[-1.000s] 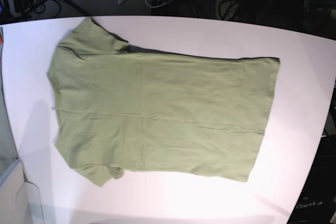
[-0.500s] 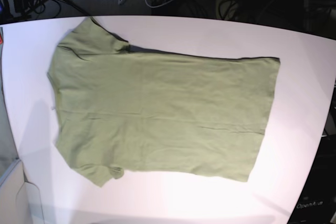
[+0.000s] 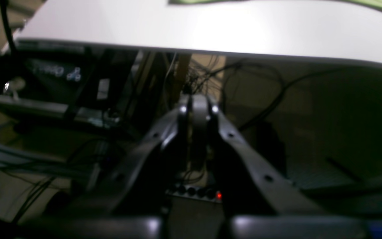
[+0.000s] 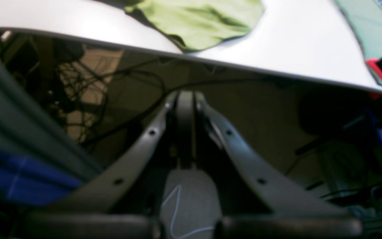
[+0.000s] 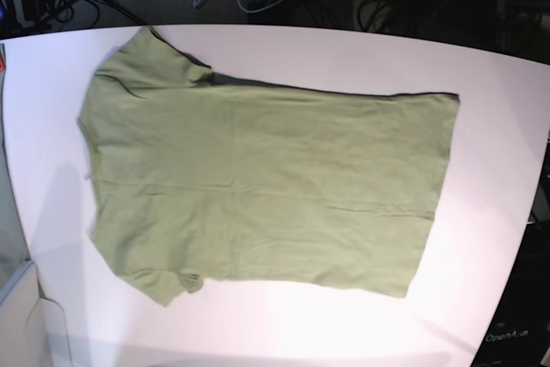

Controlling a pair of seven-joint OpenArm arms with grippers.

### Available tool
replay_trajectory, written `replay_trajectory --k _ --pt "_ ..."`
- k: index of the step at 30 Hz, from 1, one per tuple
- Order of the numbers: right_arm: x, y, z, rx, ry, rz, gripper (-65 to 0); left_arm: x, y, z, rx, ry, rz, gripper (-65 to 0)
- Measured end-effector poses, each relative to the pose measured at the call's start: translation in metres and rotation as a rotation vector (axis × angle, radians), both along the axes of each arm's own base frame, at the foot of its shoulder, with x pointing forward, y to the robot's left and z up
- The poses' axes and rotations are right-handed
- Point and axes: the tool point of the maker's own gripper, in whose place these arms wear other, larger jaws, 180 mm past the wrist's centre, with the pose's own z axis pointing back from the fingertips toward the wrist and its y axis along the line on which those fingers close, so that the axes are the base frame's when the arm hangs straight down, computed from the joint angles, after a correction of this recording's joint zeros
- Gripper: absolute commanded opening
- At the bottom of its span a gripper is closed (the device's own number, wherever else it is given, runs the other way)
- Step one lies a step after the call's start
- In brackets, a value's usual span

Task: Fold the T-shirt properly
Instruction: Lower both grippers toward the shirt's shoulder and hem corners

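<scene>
Left gripper (image 3: pixel 197 108): fingers pressed together at the tips, nothing between them. Right gripper (image 4: pixel 185 99): same, closed and empty. Both sit above and just beyond the table (image 5: pixel 344 49) edge, off the cloth, and neither arm shows in the base view.

Shirt (image 5: pixel 258 186) lies flat on the table, unfolded. Collar end sits toward the base view's left, hem toward its right, one sleeve at the far edge and one at the near edge. The right wrist view shows a sleeve (image 4: pixel 197 20) near the table edge; the left wrist view catches only a sliver of cloth at the top of frame.

Risks, as I read it:
- Fabric is thin and flat, so a pinch can miss the edge or take only the top layer, and the fold then drags askew.
- Far sleeve is slightly rumpled, with a dark gap behind it. Folding over that would trap a crease.
- The arms start high, so coming down too close could clip the table edge.
- Uneven lift between the two arms would skew the hem.

Containers: none in view.
</scene>
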Motion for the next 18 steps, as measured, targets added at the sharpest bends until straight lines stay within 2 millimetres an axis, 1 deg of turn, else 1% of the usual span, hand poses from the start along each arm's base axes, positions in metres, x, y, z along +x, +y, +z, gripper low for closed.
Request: replay_trajectory --k 2,3,5,8,9,10,12,15,16,18 --pt "0.026 -0.001 0.004 -0.005 0.006 0.0 -64.1 0.014 0.009 0.005 -0.019 0.011 0.016 -64.0" --pt "0.037 -0.001 0.007 -0.006 0.007 -0.003 -64.1 0.021 0.011 0.009 -0.033 0.003 0.023 -64.0" --pt "0.053 0.0 0.008 -0.01 0.051 -0.008 -64.1 0.033 0.008 0.013 -0.059 0.013 0.012 -64.0" --pt "0.079 0.0 0.016 -0.012 0.077 -0.018 -63.8 0.049 0.006 0.023 -0.087 0.006 -0.007 -64.0" --pt "0.089 -0.001 0.019 -0.015 0.083 -0.021 -61.8 0.053 0.005 0.027 -0.089 0.003 -0.008 -64.0" --pt "0.098 -0.001 0.019 -0.018 0.099 -0.026 -58.3 0.056 0.004 0.027 -0.096 0.009 -0.008 -63.9" --pt "0.113 -0.004 0.016 -0.021 0.136 -0.049 -47.6 0.059 0.002 0.029 -0.097 0.03 -0.021 -63.9" --pt "0.126 -0.006 0.002 -0.012 0.199 -0.078 -33.7 0.07 0.012 0.037 -0.071 0.019 0.0 -63.9" --pt "0.13 -0.006 0.0 -0.009 0.205 -0.079 -30.2 0.075 0.014 0.04 -0.066 0.012 0.003 -63.9" --pt "0.133 -0.005 0.0 0.004 0.2 -0.093 -25.8 0.083 0.016 0.04 -0.068 0.017 -0.001 -63.9"
